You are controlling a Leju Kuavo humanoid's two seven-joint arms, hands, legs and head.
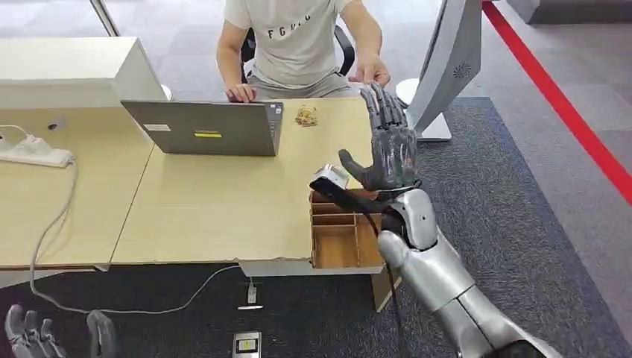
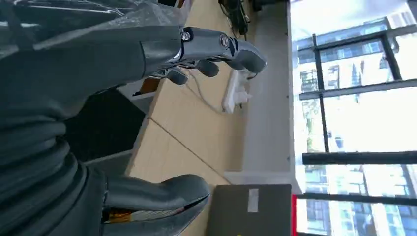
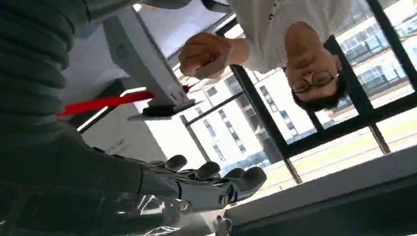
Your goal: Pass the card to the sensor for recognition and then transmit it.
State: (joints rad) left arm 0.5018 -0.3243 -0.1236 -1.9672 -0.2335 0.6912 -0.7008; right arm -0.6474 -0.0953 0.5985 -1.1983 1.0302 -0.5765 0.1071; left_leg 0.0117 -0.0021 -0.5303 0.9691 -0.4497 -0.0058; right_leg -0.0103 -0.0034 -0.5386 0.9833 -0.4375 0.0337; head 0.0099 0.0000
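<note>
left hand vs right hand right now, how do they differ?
The right hand is raised over the table's right end, above the wooden box; the left hand hangs low beside the table's near edge. The right hand's fingers stretch straight toward the person; the left hand's are slightly curled. Both are dark grey, open and hold nothing.

1. The person's grey T-shirt (image 1: 294, 33), beyond the raised right hand (image 1: 389, 145) and off to its thumb side, carries dark capital letters across the chest; they look like "FC" followed by more letters too blurred to make out.
2. The laptop (image 1: 205, 128) on the thumb side of that hand has a white sticker and a yellow label on its lid, both too small to read.
</note>
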